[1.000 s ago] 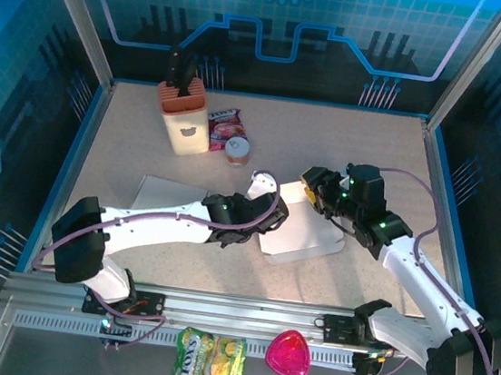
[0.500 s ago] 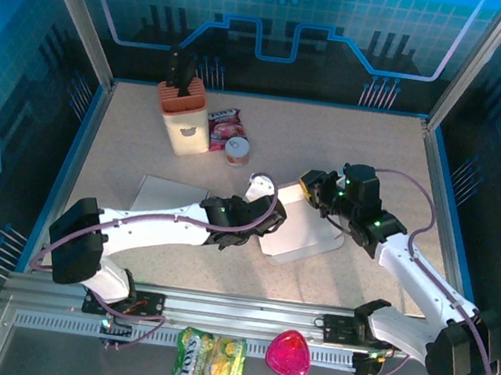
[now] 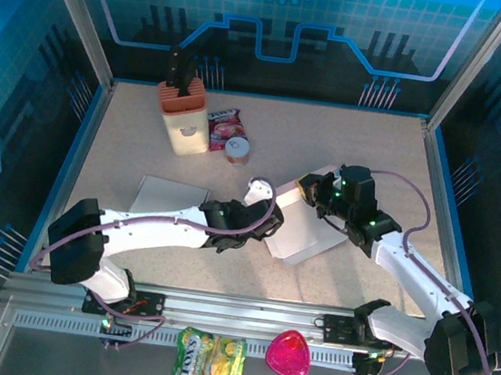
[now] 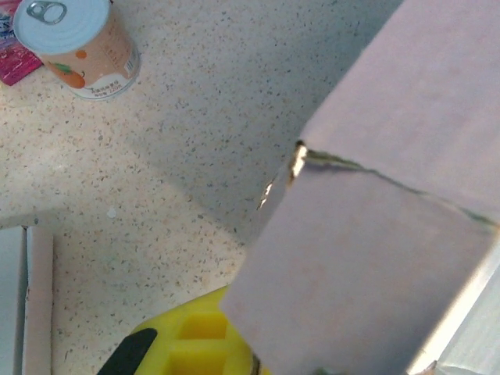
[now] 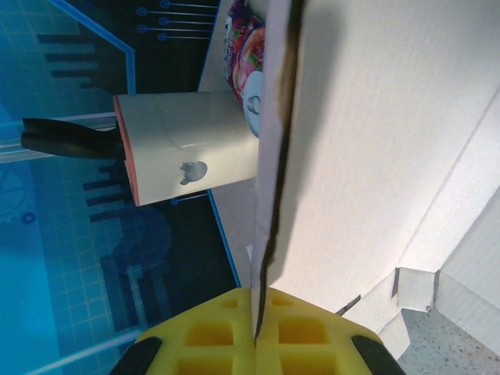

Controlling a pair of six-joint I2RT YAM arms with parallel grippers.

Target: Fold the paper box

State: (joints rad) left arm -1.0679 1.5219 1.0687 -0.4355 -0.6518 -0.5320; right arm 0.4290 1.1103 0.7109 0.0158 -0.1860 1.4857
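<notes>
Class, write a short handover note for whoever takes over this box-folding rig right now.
Left gripper: shut on the left side of the paper box.
Right gripper: shut on a panel edge at the box's back side.
Box: middle of the table, between the arms, not yet formed.
Done: both grips taken.
Left: raise the panels, fold the box shut.

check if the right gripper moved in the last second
Yes. In the top view the right gripper has slid slightly left, toward the can, and has shut on the edge of the paper box.
</notes>
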